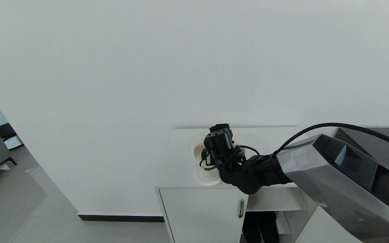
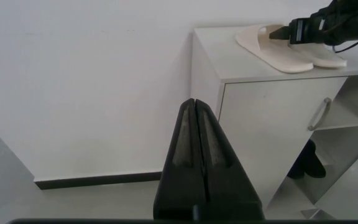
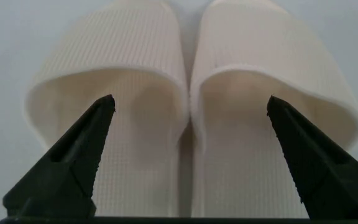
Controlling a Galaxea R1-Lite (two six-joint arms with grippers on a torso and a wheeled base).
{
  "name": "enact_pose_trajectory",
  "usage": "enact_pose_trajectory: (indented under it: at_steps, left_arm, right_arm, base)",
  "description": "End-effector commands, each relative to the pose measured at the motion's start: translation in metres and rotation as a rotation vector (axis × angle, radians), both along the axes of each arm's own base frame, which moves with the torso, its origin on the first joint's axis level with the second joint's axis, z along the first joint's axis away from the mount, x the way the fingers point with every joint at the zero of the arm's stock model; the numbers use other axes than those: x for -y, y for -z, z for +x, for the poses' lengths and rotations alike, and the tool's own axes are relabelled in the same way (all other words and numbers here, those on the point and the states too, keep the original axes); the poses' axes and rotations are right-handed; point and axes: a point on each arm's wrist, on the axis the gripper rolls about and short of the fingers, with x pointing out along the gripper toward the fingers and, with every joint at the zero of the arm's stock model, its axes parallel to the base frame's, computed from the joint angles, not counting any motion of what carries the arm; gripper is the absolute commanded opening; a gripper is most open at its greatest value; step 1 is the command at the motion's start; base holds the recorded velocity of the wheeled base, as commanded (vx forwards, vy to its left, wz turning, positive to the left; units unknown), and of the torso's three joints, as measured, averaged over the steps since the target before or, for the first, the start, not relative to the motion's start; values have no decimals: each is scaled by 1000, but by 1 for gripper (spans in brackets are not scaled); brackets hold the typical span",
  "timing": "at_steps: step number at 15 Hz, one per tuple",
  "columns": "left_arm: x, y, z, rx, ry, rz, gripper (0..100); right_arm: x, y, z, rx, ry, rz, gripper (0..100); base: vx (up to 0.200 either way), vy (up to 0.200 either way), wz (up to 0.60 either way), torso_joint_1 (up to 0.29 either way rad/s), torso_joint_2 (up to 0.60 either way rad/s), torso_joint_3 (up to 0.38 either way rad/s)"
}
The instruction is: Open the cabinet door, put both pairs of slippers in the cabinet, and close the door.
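The right hand (image 3: 189, 102) is straddling the cream slippers (image 3: 148, 56) atop the cabinet (image 1: 181, 158) — wide open, gripping nothing. Next, it is probably needing to pinch both together.

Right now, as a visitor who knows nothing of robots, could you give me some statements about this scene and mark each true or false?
The cream slippers lie on top of the white cabinet. True.
The right end effector is shut on one slipper. False: it is open, fingers spread at the pair.
The left end effector is shut and holds nothing. True.
The dark slippers lie on top of the cabinet. False: they sit low inside its open side.
The door with the handle is shut. True.
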Motion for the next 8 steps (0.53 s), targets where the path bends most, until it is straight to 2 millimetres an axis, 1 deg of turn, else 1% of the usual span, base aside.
enact_pose_trajectory:
  at_steps: [1,2,3,4,5,6,7,8]
  left_arm:
    - [0,0,0,0,-1,0,0]
    - [0,0,0,0,-1,0,0]
    - [0,0,0,0,-1,0,0]
    - [0,0,0,0,-1,0,0]
    - [0,0,0,0,-1,0,0]
    - [0,0,0,0,-1,0,0]
    - [0,0,0,0,-1,0,0]
    - [0,0,0,0,-1,0,0]
  right_arm:
    - [0,14,11,-5,18,-2,100]
    - [1,15,16,3,28,4,100]
    - [1,15,16,3,28,4,100]
    - [0,16,25,15,39,15,100]
    - [0,16,25,15,39,15,100]
    - [-1,19,29,21,44,18,100]
    - [-1,18,32,30,48,24,0]
    - [-1,18,35,38,56,29,0]
  base:
    - [0,0,0,0,0,0]
    - [0,0,0,0,0,0]
    - [0,0,0,0,0,0]
    - [0,0,0,0,0,0]
    - [0,0,0,0,0,0]
    - [0,0,0,0,0,0]
    - [0,0,0,0,0,0]
    - [0,0,0,0,0,0]
